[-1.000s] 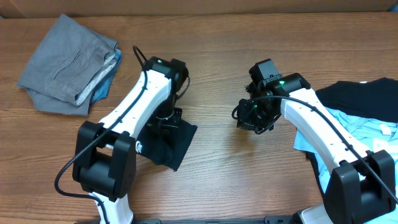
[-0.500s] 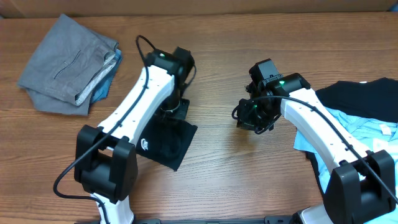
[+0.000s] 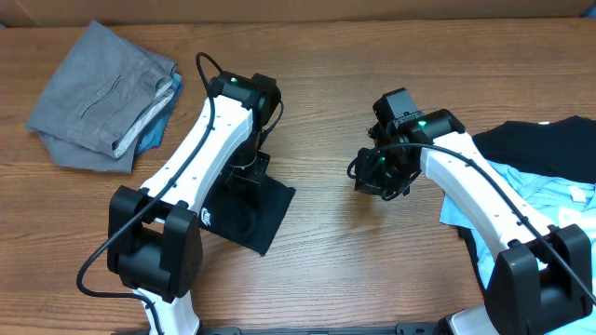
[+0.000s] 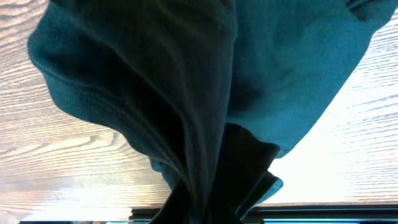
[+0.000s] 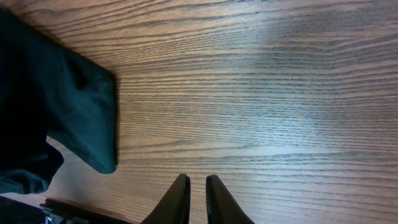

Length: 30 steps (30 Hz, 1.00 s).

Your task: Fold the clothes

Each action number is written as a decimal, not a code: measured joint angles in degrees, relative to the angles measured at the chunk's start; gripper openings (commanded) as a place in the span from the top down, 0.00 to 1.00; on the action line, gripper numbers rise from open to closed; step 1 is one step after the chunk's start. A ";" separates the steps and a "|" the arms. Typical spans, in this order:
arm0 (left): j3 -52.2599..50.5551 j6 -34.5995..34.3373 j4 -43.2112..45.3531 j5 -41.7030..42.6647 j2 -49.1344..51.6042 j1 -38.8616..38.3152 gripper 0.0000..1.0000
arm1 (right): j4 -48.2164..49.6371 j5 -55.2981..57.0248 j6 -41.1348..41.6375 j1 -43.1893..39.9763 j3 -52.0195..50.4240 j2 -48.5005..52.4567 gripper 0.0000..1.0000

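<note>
1. Grey garment [image 3: 98, 93] lies folded at the far left of the desk [image 3: 326, 56], resting on a light blue piece [image 3: 160, 113]; we count that much as done
2. Near the middle, the black garment [image 3: 259, 221] lies partly doubled over, and we judge its fold unfinished
3. At the right edge, the heap [image 3: 545, 163] of black and pale blue clothes is still a jumble, so we reckon most of the work is left
4. Our left end effector [image 3: 246, 173] is clamped on the black garment: its wrist view shows dark cloth bunching down into it, though the fingers are hidden
5. Our right end effector [image 5: 198, 182] hovers over bare wood, its fingers drawn nearly together on nothing
6. Compared with half a second ago, the left wrist has swung back leftward, the black garment's outline has barely changed, and the right arm has not moved
</note>
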 measured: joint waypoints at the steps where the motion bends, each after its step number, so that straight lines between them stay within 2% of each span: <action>1: 0.00 0.24 0.02 -0.07 0.00 -0.11 0.91 | 0.02 0.00 0.00 0.00 0.00 0.00 0.87; 12: -5.46 2.78 3.56 -0.24 0.00 -4.76 0.91 | 0.22 0.02 0.02 0.00 0.00 0.00 0.86; 16: -6.75 3.26 4.17 -0.24 0.00 -6.36 0.87 | 0.20 0.00 0.02 0.00 0.00 0.00 0.86; 17: -6.75 3.45 4.48 -0.24 0.00 -6.64 0.83 | 0.20 0.00 0.04 0.00 0.00 0.00 0.86; 21: -6.78 4.04 6.27 0.42 0.00 -7.08 0.49 | 0.20 0.02 0.02 0.00 0.00 0.00 0.86; 23: -6.80 3.89 7.50 1.11 0.00 -7.56 0.43 | 0.17 0.02 0.02 0.00 0.00 0.00 0.86; 24: -6.80 3.85 7.67 1.36 0.00 -7.80 0.36 | 0.15 0.02 0.07 0.00 0.00 0.00 0.86; 30: -6.08 1.55 4.61 2.36 0.00 -8.04 0.27 | 0.48 0.57 0.02 0.00 0.00 0.02 0.83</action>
